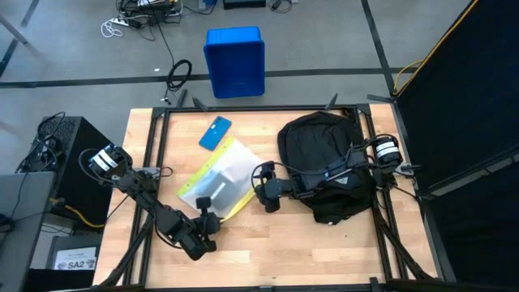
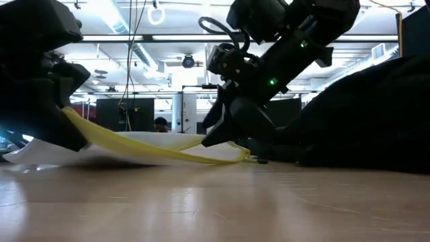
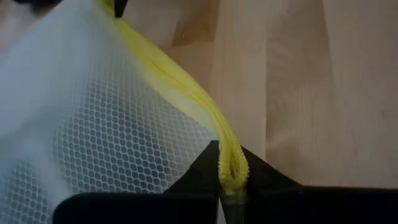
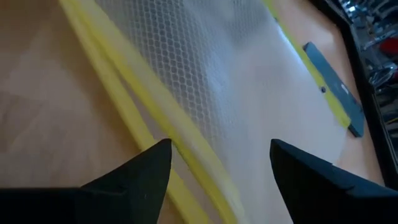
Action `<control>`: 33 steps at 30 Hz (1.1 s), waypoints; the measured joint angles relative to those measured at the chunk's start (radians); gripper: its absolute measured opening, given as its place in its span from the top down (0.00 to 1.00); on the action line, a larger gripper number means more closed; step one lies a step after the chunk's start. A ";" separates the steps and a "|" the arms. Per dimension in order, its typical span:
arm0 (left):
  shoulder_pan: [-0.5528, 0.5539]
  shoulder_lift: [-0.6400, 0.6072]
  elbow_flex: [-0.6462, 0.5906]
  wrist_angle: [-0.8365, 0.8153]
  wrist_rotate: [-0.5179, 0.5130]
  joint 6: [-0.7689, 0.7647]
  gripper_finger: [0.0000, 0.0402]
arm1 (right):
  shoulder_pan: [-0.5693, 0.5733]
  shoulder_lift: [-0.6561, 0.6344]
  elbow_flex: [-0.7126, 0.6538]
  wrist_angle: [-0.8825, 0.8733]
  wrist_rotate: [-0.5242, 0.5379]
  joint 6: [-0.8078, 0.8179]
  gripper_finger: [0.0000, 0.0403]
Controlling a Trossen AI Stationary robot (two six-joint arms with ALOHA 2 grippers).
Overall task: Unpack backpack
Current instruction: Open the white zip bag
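The left gripper (image 3: 231, 180) pinches the yellow edge of the mesh pouch (image 1: 217, 185) mid-frame; the right gripper (image 4: 217, 168) is wide open, holding nothing, beside the backpack (image 1: 324, 162).

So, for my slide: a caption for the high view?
Left gripper pinches a yellow-edged white mesh pouch; right gripper, fingers open, beside the black fabric backpack.

A white mesh pouch (image 1: 217, 185) with yellow edging is lying between the two grippers, a blue phone (image 1: 215, 133) beyond it, and a blue bin (image 1: 234, 62) standing farther off the table.
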 joint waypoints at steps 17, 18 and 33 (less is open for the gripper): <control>0.018 0.000 0.000 0.220 0.057 0.199 1.00 | -0.057 0.000 0.000 0.017 -0.024 0.050 0.61; 0.018 0.000 0.000 0.220 0.058 0.199 1.00 | -0.059 0.000 0.000 0.015 -0.041 0.059 0.64; -0.045 0.000 0.000 -0.035 -0.046 0.072 1.00 | -0.015 0.000 0.002 -0.122 -0.107 0.240 1.00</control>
